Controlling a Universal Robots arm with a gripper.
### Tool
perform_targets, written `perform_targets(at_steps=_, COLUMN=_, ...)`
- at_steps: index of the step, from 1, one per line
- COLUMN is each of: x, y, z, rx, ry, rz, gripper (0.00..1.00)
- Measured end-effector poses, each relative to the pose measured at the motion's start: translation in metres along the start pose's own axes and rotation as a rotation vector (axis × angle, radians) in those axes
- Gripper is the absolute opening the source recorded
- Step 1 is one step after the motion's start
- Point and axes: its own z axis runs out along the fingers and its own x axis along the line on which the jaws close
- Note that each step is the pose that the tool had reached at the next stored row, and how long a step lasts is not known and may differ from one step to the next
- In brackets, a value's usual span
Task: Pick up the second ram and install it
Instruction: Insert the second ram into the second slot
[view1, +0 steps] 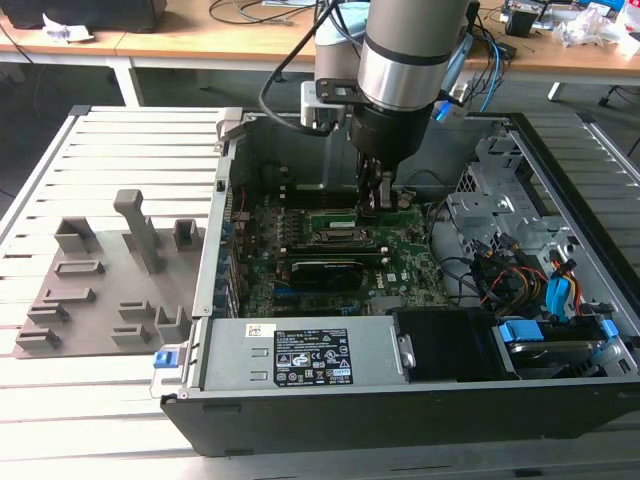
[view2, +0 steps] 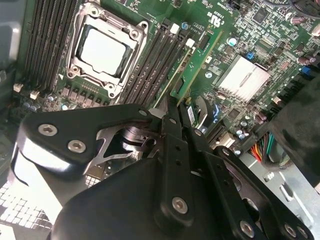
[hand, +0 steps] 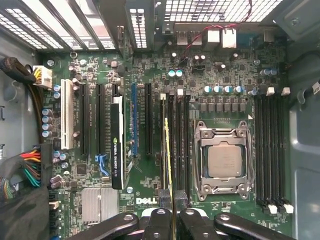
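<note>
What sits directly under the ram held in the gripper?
The second ram hangs edge-down over the black memory slots beside the CPU socket. The gripper covers its near end, hiding whether it is seated.

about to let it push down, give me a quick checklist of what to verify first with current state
1. RAM stick held edge-on in the gripper, jaws closed on it: ok.
2. Stick over the slot bank beside the CPU socket, not the far bank: ok.
3. Stick parallel to the DIMM slots in the first wrist view: ok.
4. White slot latches open: cannot tell.
5. Stick's bottom edge seated in one slot: cannot tell.
6. Graphics card apart from the gripper: ok.
</note>
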Motion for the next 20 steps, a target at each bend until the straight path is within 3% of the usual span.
perform_targets(at_steps=20, x=0.0004, y=-0.0006, z=0.0186, rx=0.0000, ry=-0.0001, rz=0.000, gripper=0.13)
